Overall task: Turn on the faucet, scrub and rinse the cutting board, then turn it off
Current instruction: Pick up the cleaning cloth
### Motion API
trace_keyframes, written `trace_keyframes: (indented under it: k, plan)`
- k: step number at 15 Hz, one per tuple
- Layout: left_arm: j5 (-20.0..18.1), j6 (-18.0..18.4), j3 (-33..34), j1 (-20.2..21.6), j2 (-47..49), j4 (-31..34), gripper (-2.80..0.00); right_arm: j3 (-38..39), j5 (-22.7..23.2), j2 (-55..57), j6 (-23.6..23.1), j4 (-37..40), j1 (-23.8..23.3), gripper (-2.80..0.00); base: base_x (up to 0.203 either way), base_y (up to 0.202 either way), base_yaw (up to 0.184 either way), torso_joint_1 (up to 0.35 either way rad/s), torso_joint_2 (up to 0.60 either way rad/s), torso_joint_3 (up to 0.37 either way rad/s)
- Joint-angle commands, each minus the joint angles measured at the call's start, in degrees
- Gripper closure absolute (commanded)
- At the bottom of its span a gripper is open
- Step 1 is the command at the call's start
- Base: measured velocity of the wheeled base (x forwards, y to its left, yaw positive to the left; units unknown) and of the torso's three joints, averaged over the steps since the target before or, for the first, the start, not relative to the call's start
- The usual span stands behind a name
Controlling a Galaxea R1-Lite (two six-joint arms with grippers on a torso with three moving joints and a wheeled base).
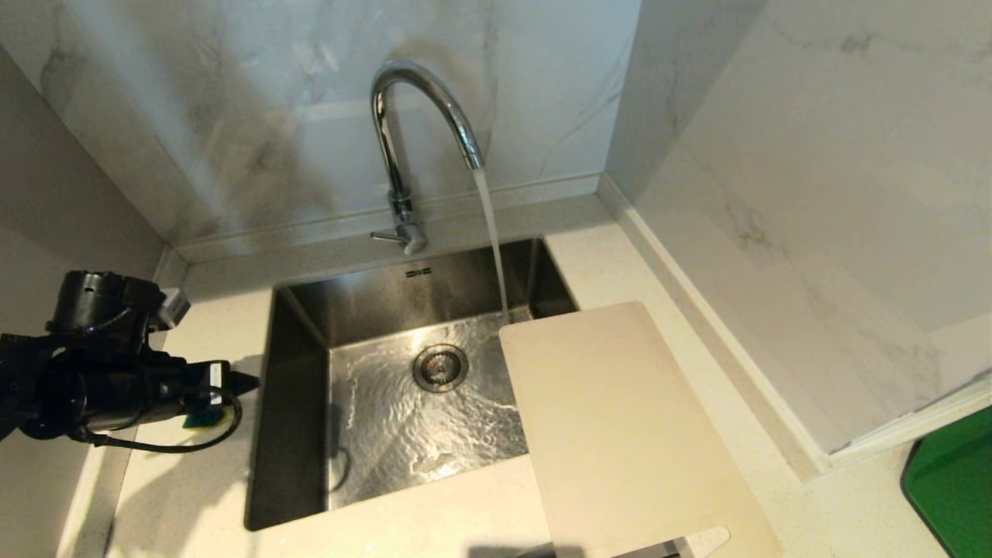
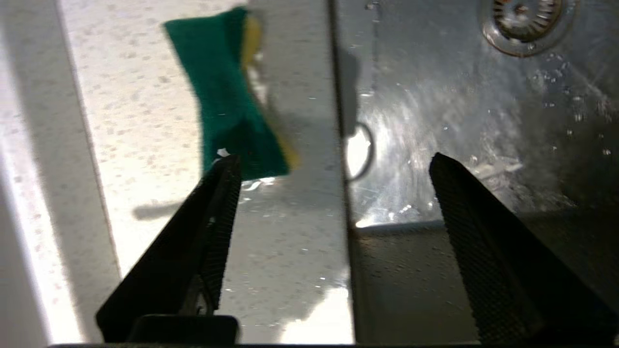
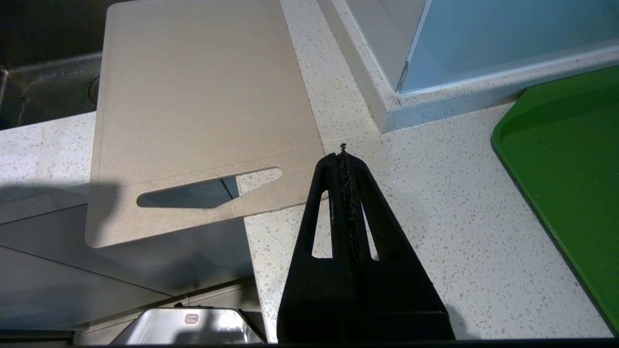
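Note:
The chrome faucet (image 1: pixel 422 101) stands behind the sink (image 1: pixel 298 341), its thin lever (image 1: pixel 385 236) pointing left, and water (image 1: pixel 492 232) runs from the spout into the basin. The cream-white cutting board (image 1: pixel 620 426) (image 3: pixel 193 96) lies flat on the counter right of the sink, its far left corner over the basin. My left gripper (image 1: pixel 232 381) (image 2: pixel 333 158) hangs open over the sink's left rim, nothing between its fingers. A green-and-yellow sponge (image 2: pixel 227 96) (image 1: pixel 203 419) lies on the counter just past one fingertip. My right gripper (image 3: pixel 342 154) is shut and empty, above the counter by the board's handle slot.
A bright green slab (image 1: pixel 953 488) (image 3: pixel 570 169) lies on the counter at the far right. Marble walls close in behind and to the right. The drain (image 1: pixel 440 366) sits mid-basin under rippling water. The board's handle end overhangs the counter's front edge.

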Motion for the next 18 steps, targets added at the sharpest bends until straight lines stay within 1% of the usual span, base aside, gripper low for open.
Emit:
trace_keyframes:
  k: [1, 5, 7, 8, 11, 13, 14, 18]
  plan:
    - [0.1, -0.1, 0.2, 1.7, 0.4, -0.2, -2.8, 0.0, 0.1, 0.0, 0.0, 0.0, 0.0, 0.0, 0.0, 0.0, 0.0, 0.0, 0.0, 0.0]
    - [0.1, -0.2, 0.2, 3.4, 2.2, -0.3, -2.8, 0.0, 0.0, 0.0, 0.0, 0.0, 0.0, 0.0, 0.0, 0.0, 0.0, 0.0, 0.0, 0.0]
    - [0.1, -2.1, 0.0, 3.7, 4.1, -0.4, -2.8, 0.0, 0.0, 0.0, 0.0, 0.0, 0.0, 0.0, 0.0, 0.0, 0.0, 0.0, 0.0, 0.0]
    - [0.1, -3.2, -0.1, 3.9, 4.8, -1.2, -2.8, 0.0, 0.0, 0.0, 0.0, -0.1, 0.0, 0.0, 0.0, 0.0, 0.0, 0.0, 0.0, 0.0]
    - [-0.1, -4.0, -0.2, 4.3, 7.0, -3.9, -2.8, 0.0, 0.1, 0.0, 0.0, 0.0, 0.0, 0.0, 0.0, 0.0, 0.0, 0.0, 0.0, 0.0]
    - [-0.2, -5.2, -0.6, 5.2, 8.0, -6.5, -2.8, 0.0, 0.0, 0.0, 0.0, 0.0, 0.0, 0.0, 0.0, 0.0, 0.0, 0.0, 0.0, 0.0]
    - [-0.3, -5.3, -1.0, 6.1, 8.4, -7.6, -2.8, 0.0, 0.1, 0.0, 0.0, 0.0, 0.0, 0.0, 0.0, 0.0, 0.0, 0.0, 0.0, 0.0]
    - [-0.8, -5.2, -1.7, 8.2, 10.3, -8.2, -2.8, 0.0, 0.1, 0.0, 0.0, 0.0, 0.0, 0.0, 0.0, 0.0, 0.0, 0.0, 0.0, 0.0]
